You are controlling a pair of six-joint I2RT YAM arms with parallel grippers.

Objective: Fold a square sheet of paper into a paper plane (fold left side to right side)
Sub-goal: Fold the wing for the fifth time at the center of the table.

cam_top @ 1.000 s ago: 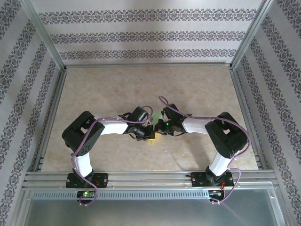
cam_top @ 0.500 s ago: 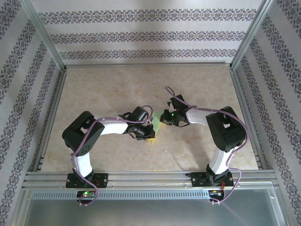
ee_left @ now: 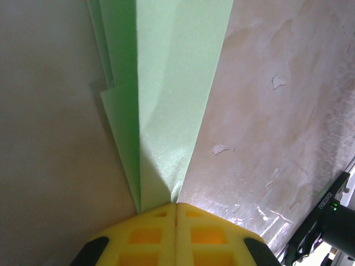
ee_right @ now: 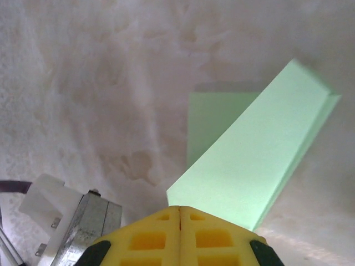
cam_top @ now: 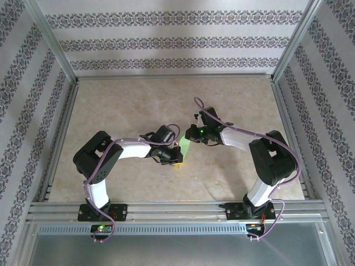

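The light-green paper plane sits near the middle of the tabletop, stretched between the 2 hands. The left hand has its yellow fingers pressed together, and the narrow layered end of the folded paper runs straight into their seam, pinched there. The right hand is at the paper's far end. Its fingers are likewise closed tight, but empty, just above the edge of a raised flap, while a lower layer lies flat on the marbled surface beneath it
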